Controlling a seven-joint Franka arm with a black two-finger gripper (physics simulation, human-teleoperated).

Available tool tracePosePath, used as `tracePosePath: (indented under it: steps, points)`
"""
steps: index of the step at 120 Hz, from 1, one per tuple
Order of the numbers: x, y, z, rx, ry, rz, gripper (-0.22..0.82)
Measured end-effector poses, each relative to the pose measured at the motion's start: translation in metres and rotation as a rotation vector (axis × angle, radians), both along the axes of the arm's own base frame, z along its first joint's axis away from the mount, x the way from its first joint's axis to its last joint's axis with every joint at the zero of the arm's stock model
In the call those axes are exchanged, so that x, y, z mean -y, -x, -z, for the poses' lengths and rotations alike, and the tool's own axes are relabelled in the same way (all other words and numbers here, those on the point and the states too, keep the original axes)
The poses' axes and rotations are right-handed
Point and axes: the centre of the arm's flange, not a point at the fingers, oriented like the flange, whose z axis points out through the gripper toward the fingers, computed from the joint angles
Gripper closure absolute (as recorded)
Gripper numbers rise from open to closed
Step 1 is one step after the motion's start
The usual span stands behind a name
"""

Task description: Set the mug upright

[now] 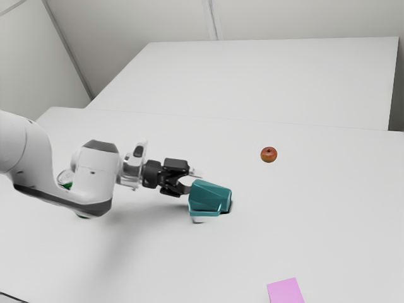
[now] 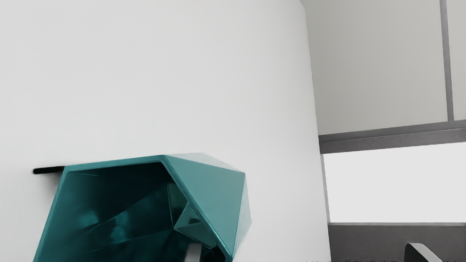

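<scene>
The teal faceted mug [image 1: 210, 197] lies on its side on the white table, its base toward the exterior view's right. At its open end is my gripper [image 1: 194, 180], fingers spread apart. In the wrist view the mouth of the mug [image 2: 138, 207] faces the hand. One fingertip of the gripper [image 2: 304, 253] overlaps the mug's opening near the rim, while the other stands well outside the mug, so a side of the mug lies between them without being pinched.
A red apple [image 1: 269, 154] sits beyond the mug, toward the exterior view's right. A pink square [image 1: 286, 291] lies at the near edge of that view. Partly hidden behind the arm is a green and clear object [image 1: 65, 179]. The white table [image 1: 341, 208] extends around them.
</scene>
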Motion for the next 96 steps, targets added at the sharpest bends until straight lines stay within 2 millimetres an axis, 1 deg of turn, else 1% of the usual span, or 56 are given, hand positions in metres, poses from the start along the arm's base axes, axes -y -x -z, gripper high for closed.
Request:
tracePosePath:
  steps: [7, 20, 24, 28, 38, 43, 51, 59, 76, 96]
  points:
    - [0.005, 0.000, 0.002, 0.001, 0.005, 0.003, 0.00]
    - [0.005, 0.001, 0.010, -0.004, 0.010, -0.002, 0.00]
    - [0.006, 0.001, 0.011, -0.005, 0.013, -0.005, 0.03]
    - [0.007, 0.001, 0.012, -0.004, 0.015, -0.007, 0.11]
    - [0.007, 0.000, 0.011, -0.003, 0.017, -0.012, 0.35]
    - [0.007, 0.000, 0.011, -0.004, 0.018, -0.014, 0.44]
    - [0.007, 0.000, 0.011, -0.005, 0.019, -0.017, 0.55]
    - [0.007, 0.001, 0.012, -0.009, 0.019, -0.019, 0.63]
    - [0.007, 0.003, 0.014, -0.021, 0.020, -0.022, 0.72]
    - [0.008, 0.004, 0.013, -0.027, 0.019, -0.024, 0.75]
